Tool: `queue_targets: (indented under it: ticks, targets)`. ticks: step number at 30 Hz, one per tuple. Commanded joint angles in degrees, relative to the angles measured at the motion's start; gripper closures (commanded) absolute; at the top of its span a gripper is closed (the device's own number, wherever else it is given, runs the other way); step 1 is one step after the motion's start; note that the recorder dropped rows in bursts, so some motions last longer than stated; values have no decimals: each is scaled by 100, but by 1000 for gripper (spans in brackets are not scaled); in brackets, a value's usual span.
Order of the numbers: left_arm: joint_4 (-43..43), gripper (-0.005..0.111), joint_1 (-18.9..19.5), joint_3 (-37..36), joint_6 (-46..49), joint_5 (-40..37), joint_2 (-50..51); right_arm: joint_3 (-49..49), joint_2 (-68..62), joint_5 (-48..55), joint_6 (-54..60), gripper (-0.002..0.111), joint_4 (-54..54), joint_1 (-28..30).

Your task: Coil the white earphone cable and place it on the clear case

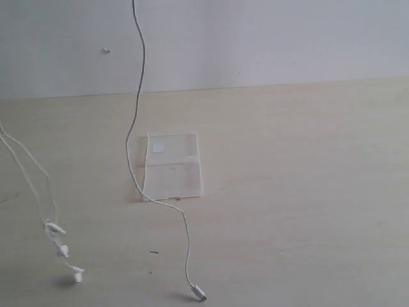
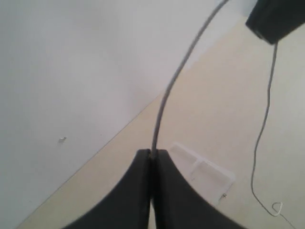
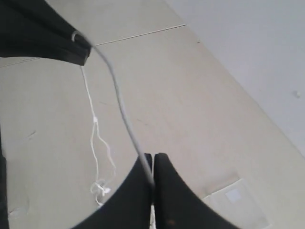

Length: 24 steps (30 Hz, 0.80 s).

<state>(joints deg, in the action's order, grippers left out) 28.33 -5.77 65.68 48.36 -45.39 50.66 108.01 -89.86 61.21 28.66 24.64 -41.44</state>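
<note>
The plug (image 1: 199,295) hangs above the counter (image 1: 307,192) in front of the case (image 1: 171,166), and the earbuds (image 1: 62,248) hang low to the case's left. From the plug the cable (image 1: 135,115) runs up past the case's left edge and rises out of view. Above the case, the left end effector (image 2: 151,155) and the right end effector (image 3: 153,161) each clamp the cable, with a curved span between them.

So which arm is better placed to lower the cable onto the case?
Probably the right: the white earphone cable under the right gripper hangs alongside the clear case, while the left gripper's earbud end dangles off to one side.
</note>
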Motion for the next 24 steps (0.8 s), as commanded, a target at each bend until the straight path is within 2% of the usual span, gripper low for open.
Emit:
queue_targets:
  ticks: [1,2,4,5,8,12,18,24]
  targets:
    - [51,106,14,45,-81,-92,-7,35,272,-308,-71,108,-216,11]
    - [113,105,14,45,-81,-92,-7,35,311,-365,-71,108,-216,11]
    - [253,95,14,45,-81,-81,3,35,415,-631,-71,108,-216,11]
    - [328,83,14,45,-81,-81,3,35,475,-817,-71,108,-216,11]
    - [434,66,14,45,-81,-69,3,35,555,-1155,-13,108,-30,11]
    - [645,65,14,45,-81,163,3,46,608,-1735,199,108,384,11]
    - [696,65,14,45,-81,269,3,401,608,-1713,291,108,384,11]
    - [1165,65,14,45,-42,283,3,622,608,-1583,291,108,374,11]
